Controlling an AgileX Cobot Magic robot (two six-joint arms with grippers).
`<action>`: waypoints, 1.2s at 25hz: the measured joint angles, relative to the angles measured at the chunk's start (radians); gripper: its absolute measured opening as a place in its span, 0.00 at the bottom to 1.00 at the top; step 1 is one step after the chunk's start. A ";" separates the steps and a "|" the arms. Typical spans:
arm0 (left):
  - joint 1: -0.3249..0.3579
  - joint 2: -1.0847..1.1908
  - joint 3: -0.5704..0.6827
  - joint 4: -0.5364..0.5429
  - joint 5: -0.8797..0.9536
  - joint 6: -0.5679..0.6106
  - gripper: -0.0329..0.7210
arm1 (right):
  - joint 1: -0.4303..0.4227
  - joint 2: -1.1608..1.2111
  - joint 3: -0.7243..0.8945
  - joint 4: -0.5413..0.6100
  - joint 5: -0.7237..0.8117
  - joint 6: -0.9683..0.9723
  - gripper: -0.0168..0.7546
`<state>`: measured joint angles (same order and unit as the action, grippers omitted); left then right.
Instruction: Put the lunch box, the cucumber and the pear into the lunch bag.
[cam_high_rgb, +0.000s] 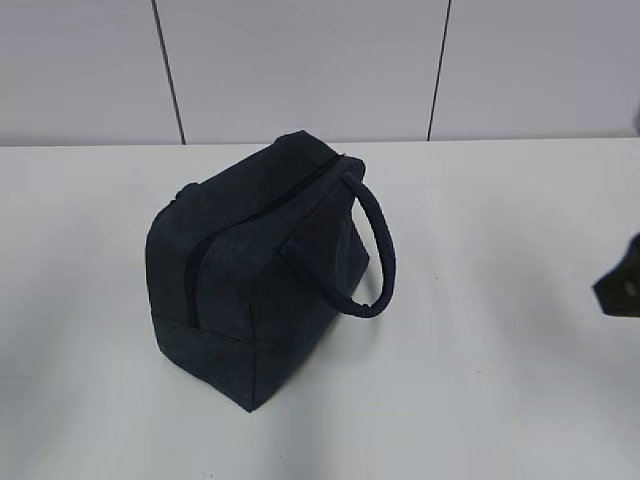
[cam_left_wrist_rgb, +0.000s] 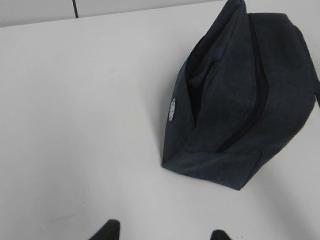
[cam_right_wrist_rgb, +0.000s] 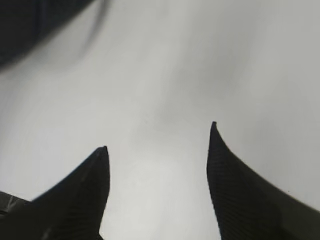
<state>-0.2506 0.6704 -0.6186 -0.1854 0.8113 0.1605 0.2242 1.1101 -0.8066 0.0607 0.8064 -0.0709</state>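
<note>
Exterior: slanted down, frontal. Wrist views: close above table (cam_high_rgb: 480, 300); left shares lunch bag (cam_left_wrist_rgb: 240, 100).

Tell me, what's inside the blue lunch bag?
The lunch bag stands on the white table with its zipper looking shut, so its inside is hidden. In the left wrist view, one end folds inward, showing only dark fabric. No lunch box, cucumber or pear shows anywhere.

A big white table (cam_high_rgb: 480, 380) fills most of the view. Its top is smooth and plain. Behind the table stands a pale wall (cam_high_rgb: 300, 60) made of flat panels. Thin dark lines (cam_high_rgb: 168, 70) run up and down between the panels. The same white table top shows in both wrist views.
</note>
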 joint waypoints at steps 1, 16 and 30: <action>0.000 -0.026 0.000 0.010 0.033 -0.013 0.48 | 0.000 -0.034 0.013 -0.030 0.016 0.031 0.65; 0.000 -0.415 -0.001 0.185 0.377 -0.102 0.48 | 0.000 -0.789 0.235 -0.152 0.291 0.118 0.64; 0.000 -0.583 0.089 0.200 0.307 -0.103 0.48 | 0.000 -1.110 0.311 -0.163 0.334 0.118 0.64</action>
<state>-0.2506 0.0872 -0.5293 0.0144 1.1185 0.0576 0.2242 0.0004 -0.4961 -0.1026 1.1409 0.0476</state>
